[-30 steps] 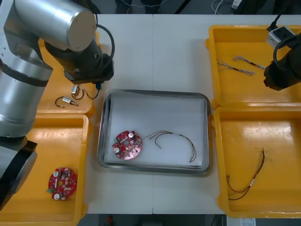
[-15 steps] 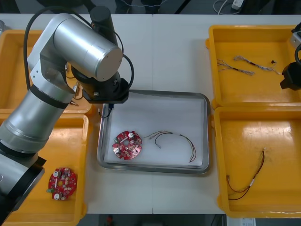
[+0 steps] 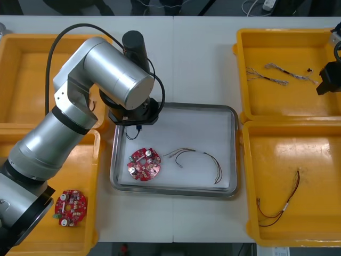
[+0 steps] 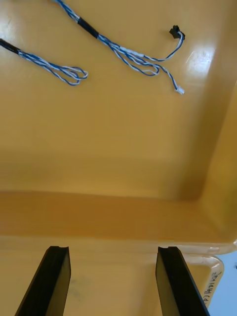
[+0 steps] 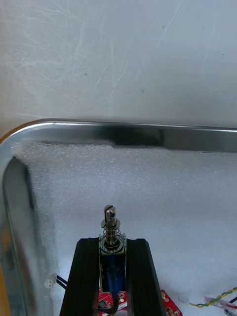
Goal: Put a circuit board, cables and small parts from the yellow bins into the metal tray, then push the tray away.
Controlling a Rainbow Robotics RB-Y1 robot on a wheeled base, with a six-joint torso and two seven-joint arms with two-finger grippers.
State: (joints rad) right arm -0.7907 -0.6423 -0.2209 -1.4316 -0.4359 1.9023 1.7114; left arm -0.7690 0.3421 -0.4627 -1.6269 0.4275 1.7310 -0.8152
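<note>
Now: left gripper (image 5: 112, 244) clamps the small part (image 5: 111, 229) by its body, above the tray's (image 3: 202, 105) far-left corner, inside the rim. Part looks rigid and compact, with a sprung pin protruding; the body grip seems right, and it may roll on release. Board (image 3: 144, 164) and cable (image 3: 200, 157) lie in the tray. Right gripper (image 4: 113, 254), spread and empty, is well right of the tray.

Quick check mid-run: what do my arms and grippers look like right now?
The left arm is a chain of shiny silver cylinders with black joints and a black cable looping alongside. The left gripper, over the tray, and the right gripper, over a yellow bin, each have two flat black fingers with squared tips.
</note>
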